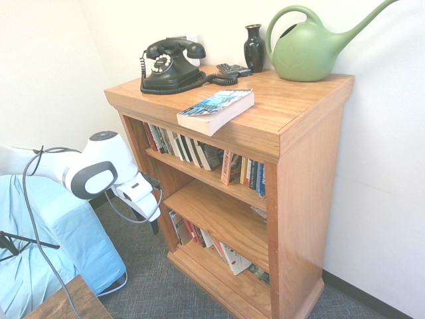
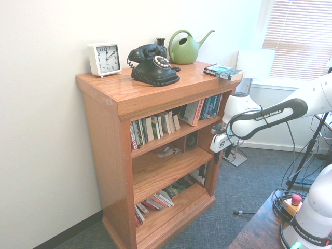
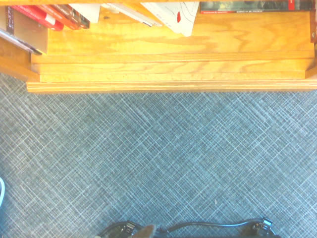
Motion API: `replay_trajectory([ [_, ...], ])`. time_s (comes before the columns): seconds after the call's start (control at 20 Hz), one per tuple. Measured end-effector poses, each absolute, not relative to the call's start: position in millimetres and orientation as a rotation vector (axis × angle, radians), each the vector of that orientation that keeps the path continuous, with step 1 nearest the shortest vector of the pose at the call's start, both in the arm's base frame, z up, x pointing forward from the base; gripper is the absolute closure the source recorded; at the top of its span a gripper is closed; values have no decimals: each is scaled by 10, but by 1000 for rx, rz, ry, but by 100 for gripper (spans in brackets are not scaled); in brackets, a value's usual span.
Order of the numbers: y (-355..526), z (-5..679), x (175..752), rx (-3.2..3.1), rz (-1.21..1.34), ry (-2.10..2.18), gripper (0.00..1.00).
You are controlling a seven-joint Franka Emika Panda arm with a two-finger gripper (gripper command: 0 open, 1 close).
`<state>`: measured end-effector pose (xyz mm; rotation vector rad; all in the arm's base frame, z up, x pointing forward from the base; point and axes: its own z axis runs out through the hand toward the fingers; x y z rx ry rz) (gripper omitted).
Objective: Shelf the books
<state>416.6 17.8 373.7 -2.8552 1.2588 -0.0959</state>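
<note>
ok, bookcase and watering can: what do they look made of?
Bookcase: looks like wood with a glossy orange-brown varnish; grain lines and window glare show on top. Watering can: probably molded plastic, matte green, smooth one-piece body and spout.

Wooden shelf (image 1: 312, 166) on grey carpet (image 3: 158, 163), three open tiers under an overhanging top. On top: book (image 1: 216, 109) flat at the front edge, near one front corner; black phone (image 1: 171, 65) mid-top; dark vase (image 1: 254, 46) and green watering can (image 1: 312, 46) along the back edge; white clock (image 2: 105, 58) at the far back corner. Upper tier lined with upright and leaning spines (image 1: 192, 149); bottom tier with slumped books (image 1: 226, 252).
</note>
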Motion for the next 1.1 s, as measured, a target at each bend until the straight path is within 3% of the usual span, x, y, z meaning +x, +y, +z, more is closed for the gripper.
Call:
replay_trajectory([
  [0.4, -427, 4005, 4194, -2958, -262, 1387, 0],
  [0.8, -1060, 5657, 4140, -3207, -744, 1559, 0],
  [1.1, -1090, 6187, 4281, -3414, -906, 1613, 0],
])
